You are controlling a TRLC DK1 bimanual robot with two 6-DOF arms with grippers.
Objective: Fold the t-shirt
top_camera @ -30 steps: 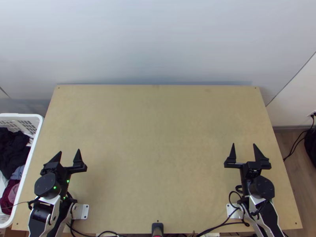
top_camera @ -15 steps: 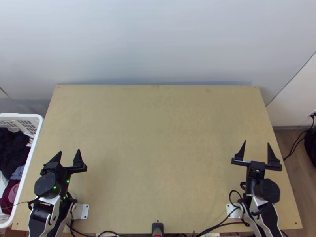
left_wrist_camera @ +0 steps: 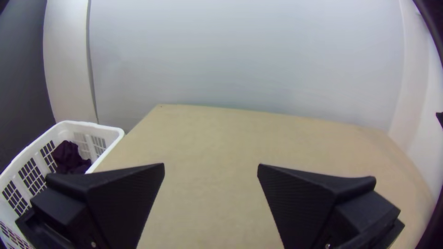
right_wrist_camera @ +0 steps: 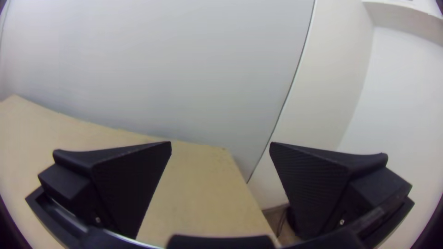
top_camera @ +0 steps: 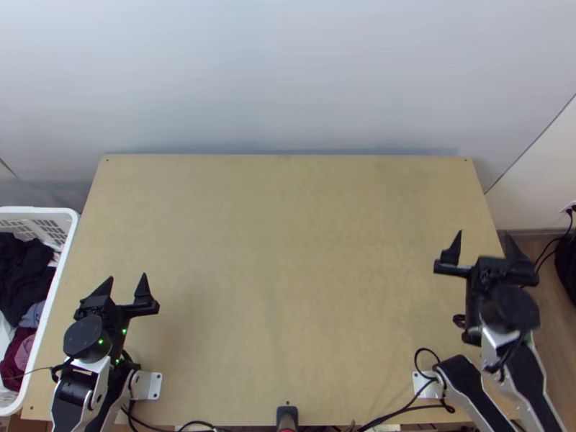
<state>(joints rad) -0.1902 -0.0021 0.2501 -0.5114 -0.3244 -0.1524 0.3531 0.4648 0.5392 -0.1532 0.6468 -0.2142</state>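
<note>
Folding looks not yet begun: the t-shirt is probably among the bunched clothes (top_camera: pixel 25 277) in the white basket (top_camera: pixel 39 210) beside the counter (top_camera: pixel 288 252), though I cannot tell which piece. The left claw (top_camera: pixel 127 276) and right claw (top_camera: pixel 484 234) are both spread apart, holding nothing; the next move likely calls for the left one to pull the shirt out.

I see table (top_camera: pixel 288 252): light wood, bare-grained | behind it: pale grey wall (top_camera: pixel 288 72), softly lit | past its far right corner: dark seam (top_camera: pixel 531 142), then white wall (top_camera: pixel 543 187) | right of it: brown wood floor (top_camera: pixel 558 331), grey skirting (top_camera: pixel 543 232), black cables (top_camera: pixel 551 248) | beyond its left: dark grey surface (left_wrist_camera: pixel 23 92)
</note>
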